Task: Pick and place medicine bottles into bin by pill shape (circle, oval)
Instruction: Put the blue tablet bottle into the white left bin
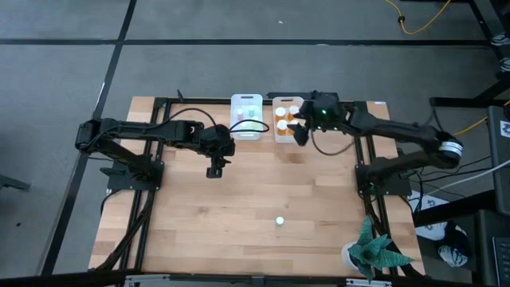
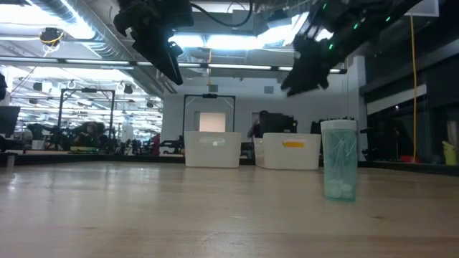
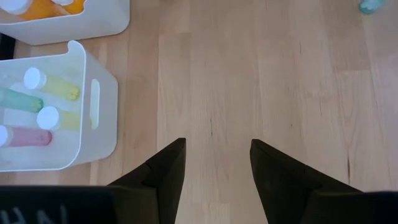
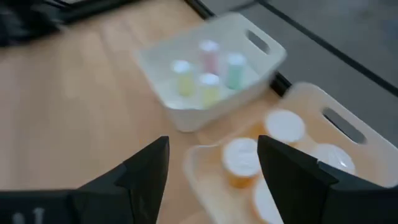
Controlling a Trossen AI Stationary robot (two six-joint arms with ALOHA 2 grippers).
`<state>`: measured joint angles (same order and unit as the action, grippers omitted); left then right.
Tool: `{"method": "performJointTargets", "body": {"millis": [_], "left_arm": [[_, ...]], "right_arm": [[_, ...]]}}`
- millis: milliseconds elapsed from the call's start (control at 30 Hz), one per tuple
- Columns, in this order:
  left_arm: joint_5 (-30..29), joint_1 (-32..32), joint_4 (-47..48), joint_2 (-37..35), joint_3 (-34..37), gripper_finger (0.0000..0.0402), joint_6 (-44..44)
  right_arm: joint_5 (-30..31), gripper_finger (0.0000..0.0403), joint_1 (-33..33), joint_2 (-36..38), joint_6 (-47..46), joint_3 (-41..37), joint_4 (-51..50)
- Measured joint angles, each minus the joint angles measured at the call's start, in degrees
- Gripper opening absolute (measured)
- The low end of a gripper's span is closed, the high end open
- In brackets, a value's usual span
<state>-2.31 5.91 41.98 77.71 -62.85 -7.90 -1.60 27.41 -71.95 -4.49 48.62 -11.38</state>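
Tools (image 3: 214,171) (image 4: 211,168) open, empty.

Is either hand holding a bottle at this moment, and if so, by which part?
Nothing is held. The left hand is open over bare table beside the bin of pastel bottles, and the right hand is open and empty above the bin of orange bottles.
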Motion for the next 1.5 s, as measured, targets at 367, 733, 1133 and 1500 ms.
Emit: {"method": "performJointTargets", "body": {"millis": [367, 733, 1133, 1500], "left_arm": [[0.00, 0.00, -0.09, 0.00, 0.00, 0.0171, 0.29], [0.00, 0.02, -0.11, 0.00, 0.00, 0.0171, 1.45], [0.00, -0.80, -1.73, 0.00, 0.00, 0.0171, 3.15], [0.00, -3.10, -1.75, 0.00, 0.00, 0.0171, 3.21]], "right_arm": [[1.51, 0.0217, -11.69, 15.14, -4.26, 0.00, -5.81], [1.48, 0.0212, -16.78, 21.88, -4.57, 0.00, -6.83], [1.51, 0.0212, -16.80, 22.39, -2.40, -0.22, -16.96], [-1.60, 0.0212, -16.41, 35.91, -1.20, -11.07, -9.26]]}}
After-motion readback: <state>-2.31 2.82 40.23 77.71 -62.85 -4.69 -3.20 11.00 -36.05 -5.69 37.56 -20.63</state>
